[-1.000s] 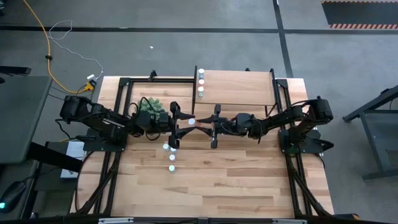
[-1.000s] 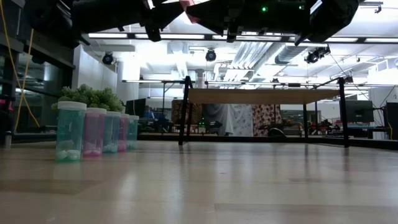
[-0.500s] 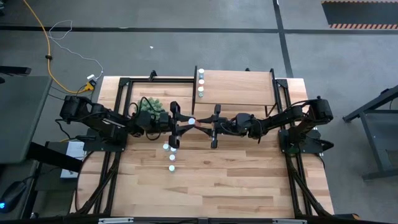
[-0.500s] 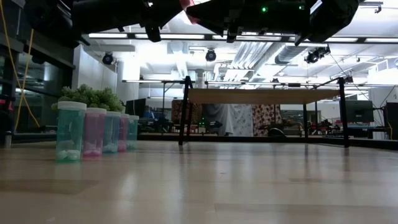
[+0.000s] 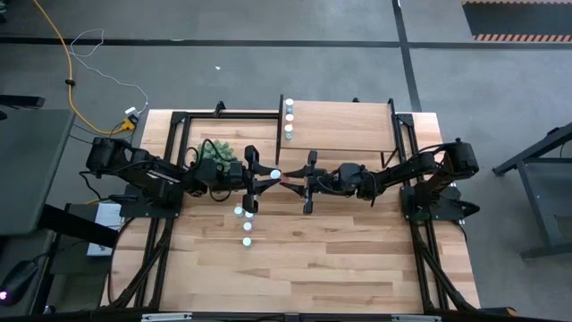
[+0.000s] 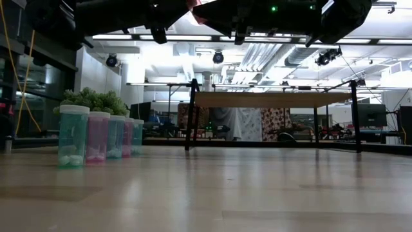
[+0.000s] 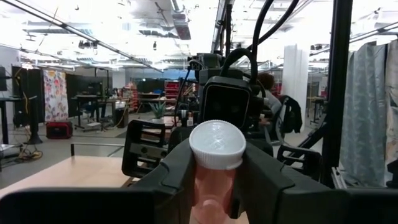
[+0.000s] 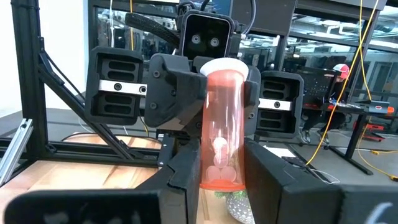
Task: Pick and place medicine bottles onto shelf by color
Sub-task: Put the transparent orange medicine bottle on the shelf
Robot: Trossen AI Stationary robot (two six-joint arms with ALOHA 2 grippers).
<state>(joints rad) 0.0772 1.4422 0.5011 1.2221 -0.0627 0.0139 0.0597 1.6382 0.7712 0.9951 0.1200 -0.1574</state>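
A pink medicine bottle [image 8: 222, 134] with a white cap [image 7: 217, 144] hangs in mid-air over the table's middle, between my two grippers, which face each other. My left gripper [image 5: 259, 183] and my right gripper [image 5: 304, 183] are both shut on it. Several more bottles stand in a row on the table [image 5: 247, 226], teal and pink [image 6: 73, 135] in the low view. A few bottles [image 5: 289, 116] stand along the left edge of the light-wood shelf [image 5: 344, 125] at the far side. My left gripper pinches the pink bottle just under its cap [image 7: 214, 180] between its two fingers [image 7: 177, 171], coming level from the table's left. The bottle is lifted clear. My right gripper pinches the same bottle at its bottom end [image 8: 221, 177] between its two fingers [image 8: 186, 171], coming level from the table's right, across the bottle's length.
A bushy green plant [image 5: 219, 154] sits beside the left arm, behind the bottle row [image 6: 96, 100]. The shelf's black metal supports [image 6: 191, 113] stand at the far side. Bare tabletop [image 5: 340, 259] lies toward the near edge and right.
The pink bottle has stayed still between the two grippers, showing about the same at the top of the low view. Both grippers stay together at the table's middle.
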